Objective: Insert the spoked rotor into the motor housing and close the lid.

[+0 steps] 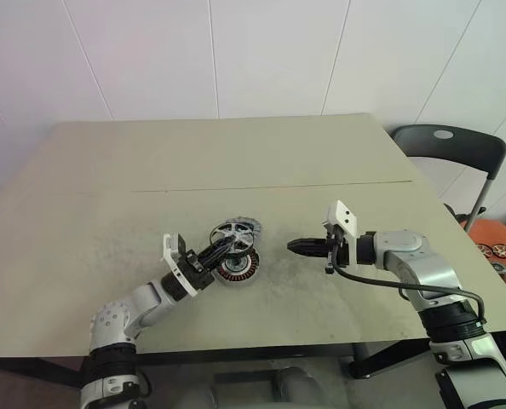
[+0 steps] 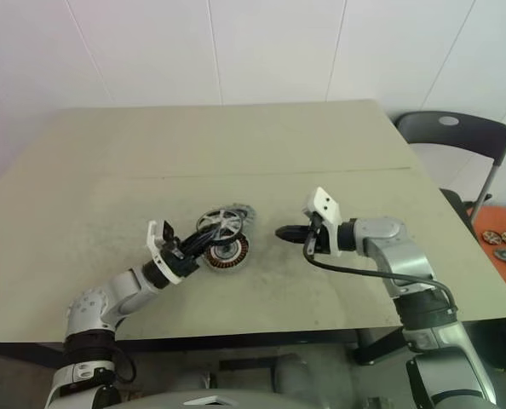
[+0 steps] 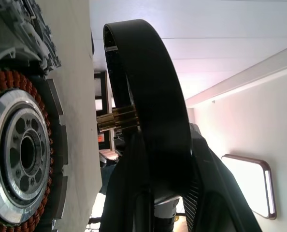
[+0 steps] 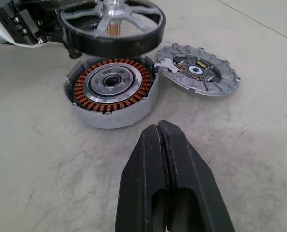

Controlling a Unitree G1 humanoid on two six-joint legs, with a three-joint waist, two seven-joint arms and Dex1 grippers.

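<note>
The left claw [image 1: 221, 251] grips the spoked rotor [image 4: 112, 24] by its rim, holding it tilted just above the open motor housing [image 4: 112, 92], which sits near the middle of the counter [image 1: 236, 153]. The rotor's short shaft points down toward the housing's dark centre but looks slightly off it. The lid [image 4: 197, 70] lies touching the housing's far side. The right claw [image 1: 302, 246], pinched shut and empty, hovers near.
</note>
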